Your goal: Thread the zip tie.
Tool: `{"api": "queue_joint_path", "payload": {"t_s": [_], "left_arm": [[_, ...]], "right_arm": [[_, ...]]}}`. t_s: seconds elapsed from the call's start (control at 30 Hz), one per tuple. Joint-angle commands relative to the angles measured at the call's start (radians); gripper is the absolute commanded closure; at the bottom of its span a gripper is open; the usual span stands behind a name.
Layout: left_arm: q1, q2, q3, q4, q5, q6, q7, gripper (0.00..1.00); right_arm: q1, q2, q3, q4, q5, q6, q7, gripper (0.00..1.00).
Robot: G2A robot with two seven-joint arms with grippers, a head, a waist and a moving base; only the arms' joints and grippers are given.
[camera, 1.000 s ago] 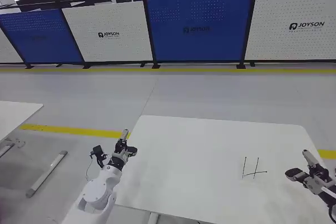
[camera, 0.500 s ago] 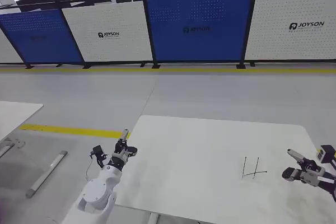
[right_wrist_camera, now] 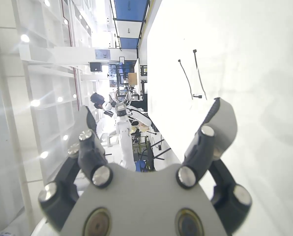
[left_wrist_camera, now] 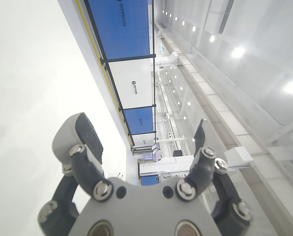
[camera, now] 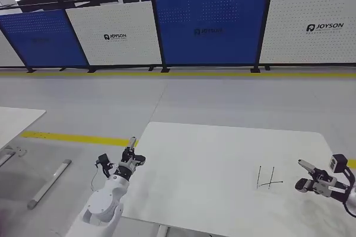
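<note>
Three thin black zip ties [camera: 268, 178] lie loose on the white table [camera: 207, 160] near its front right. Two run side by side and a third crosses their near ends. The right wrist view has the zip ties [right_wrist_camera: 187, 78] just ahead of the fingertips. My right gripper [camera: 301, 174] hovers a little to the right of them, open and holding nothing. In its own view the right gripper [right_wrist_camera: 153, 110] faces the ties. My left gripper [camera: 134, 151] stays at the table's left edge, far from the ties. In the left wrist view the left gripper [left_wrist_camera: 141, 124] is open with nothing in it.
Blue and white pegboard panels [camera: 207, 32] stand across the floor behind the table. A second white table [camera: 9, 124] sits off to the left. The table edge [camera: 329, 148] runs close behind my right gripper.
My right gripper has moved left from the table's right edge toward the zip ties and turned to face them. The left arm has not moved.
</note>
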Motion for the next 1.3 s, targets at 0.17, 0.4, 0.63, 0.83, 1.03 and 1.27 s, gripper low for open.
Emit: {"api": "queue_joint_path", "payload": {"t_s": [0.17, 0.4, 0.63, 0.83, 1.03, 1.27], "left_arm": [[0.000, 0.000, 0.000, 0.000, 0.000, 0.000, 0.000, 0.00], [0.000, 0.000, 0.000, 0.000, 0.000, 0.000, 0.000, 0.00], [0.000, 0.000, 0.000, 0.000, 0.000, 0.000, 0.000, 0.00], [0.000, 0.000, 0.000, 0.000, 0.000, 0.000, 0.000, 0.00], [0.000, 0.000, 0.000, 0.000, 0.000, 0.000, 0.000, 0.00], [0.000, 0.000, 0.000, 0.000, 0.000, 0.000, 0.000, 0.00]], "right_arm": [[-0.015, 0.027, 0.080, -0.056, 0.013, -0.093, 0.128, 0.00], [0.016, 0.079, -0.024, -0.039, 0.036, -0.126, 0.180, 0.00], [0.085, 0.102, -0.111, 0.042, 0.046, -0.114, 0.180, 0.00], [0.085, 0.102, -0.111, 0.042, 0.046, -0.114, 0.180, 0.00], [0.085, 0.102, -0.111, 0.042, 0.046, -0.114, 0.180, 0.00], [0.104, 0.096, -0.179, 0.043, 0.017, -0.109, 0.180, 0.00]]}}
